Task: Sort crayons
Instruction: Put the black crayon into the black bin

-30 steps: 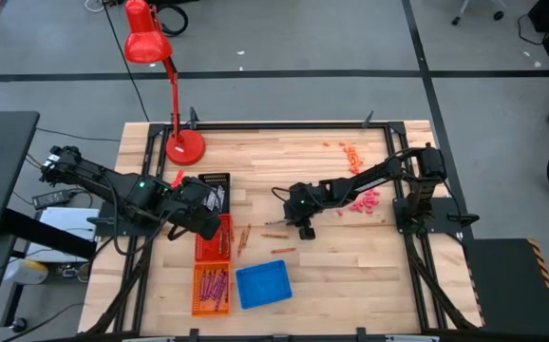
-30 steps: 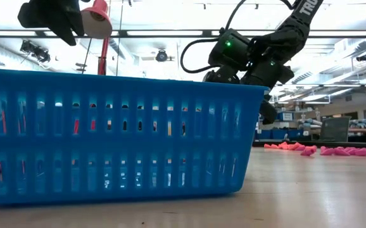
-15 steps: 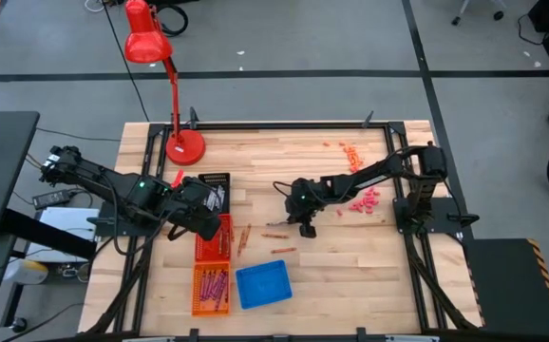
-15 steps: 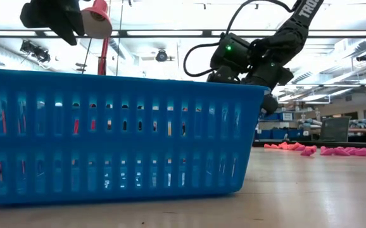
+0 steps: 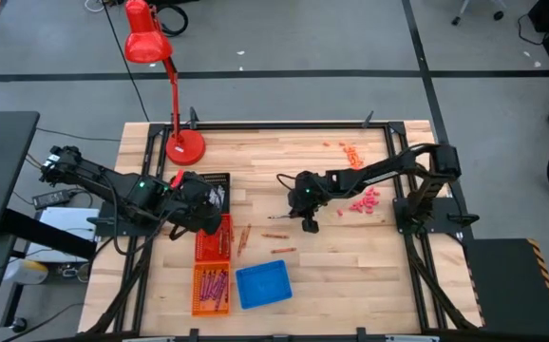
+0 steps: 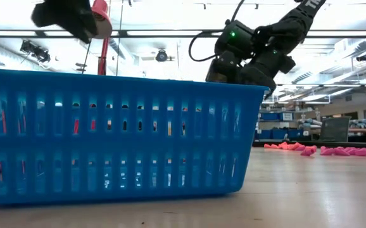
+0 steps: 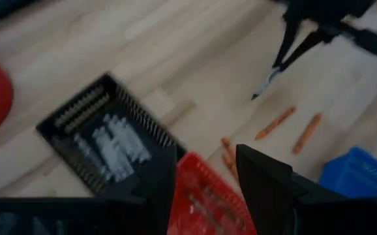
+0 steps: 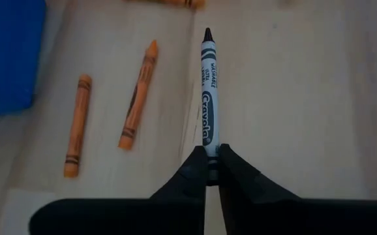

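On my right wrist camera the right gripper [image 8: 209, 156] has its jaws clamped on the end of a grey crayon [image 8: 207, 85], a thin stick with a dark pointed tip and a printed paper wrapper, pointing straight out from the fingers above the wood. Two orange crayons [image 8: 138, 95] lie flat on the table just beside it, near a corner of the blue basket [image 8: 6, 52].

From overhead I see that gripper near the middle of the table [image 5: 350, 247], with loose orange crayons scattered to its left. Further left sit a black tray [image 5: 217, 193] holding pale sticks, a red tray [image 5: 212, 239] and an orange tray [image 5: 210, 288] with magenta crayons inside. My left gripper [image 5: 197, 195] hovers over the black tray, jaws apart and holding nothing.

The table is pale butcher-block wood in a black frame. A red desk lamp [image 5: 151, 47] stands at its far left corner. Small pink bits [image 5: 364, 200] and orange bits [image 5: 350, 152] lie near the right arm's base. Grey floor surrounds the table; the low camera shows ceiling lights behind the blue basket.
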Robot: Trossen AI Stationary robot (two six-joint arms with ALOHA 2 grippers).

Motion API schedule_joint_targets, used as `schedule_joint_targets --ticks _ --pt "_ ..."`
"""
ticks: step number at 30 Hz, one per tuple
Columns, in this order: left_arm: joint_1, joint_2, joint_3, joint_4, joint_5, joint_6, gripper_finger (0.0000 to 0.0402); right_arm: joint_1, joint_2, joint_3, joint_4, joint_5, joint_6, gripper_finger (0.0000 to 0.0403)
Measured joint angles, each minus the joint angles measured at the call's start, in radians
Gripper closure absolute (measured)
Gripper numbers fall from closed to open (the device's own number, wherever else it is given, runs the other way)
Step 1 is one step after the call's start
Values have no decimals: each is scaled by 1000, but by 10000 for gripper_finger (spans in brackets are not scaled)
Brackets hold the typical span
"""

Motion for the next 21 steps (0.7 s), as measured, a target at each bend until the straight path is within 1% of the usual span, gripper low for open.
schedule_joint_targets --ticks 3,7,10,12,14,18,21 --pt "11 0 0 76 -27 98 230 -8 -29 1 12 -8 19 375" --pt "50 0 0 234 -26 311 230 -35 -69 6 28 -78 77 375" --pt "91 0 0 316 -25 441 230 -53 -83 46 29 -122 88 374" --pt "125 0 0 338 -23 505 230 -61 -83 88 27 -143 82 374" --pt "158 0 0 352 5 566 230 -66 -80 134 28 -160 66 374" --pt "215 0 0 343 77 668 230 -83 -80 196 27 -152 42 374" --pt "254 0 0 308 82 740 230 -108 -80 217 25 -151 52 374"
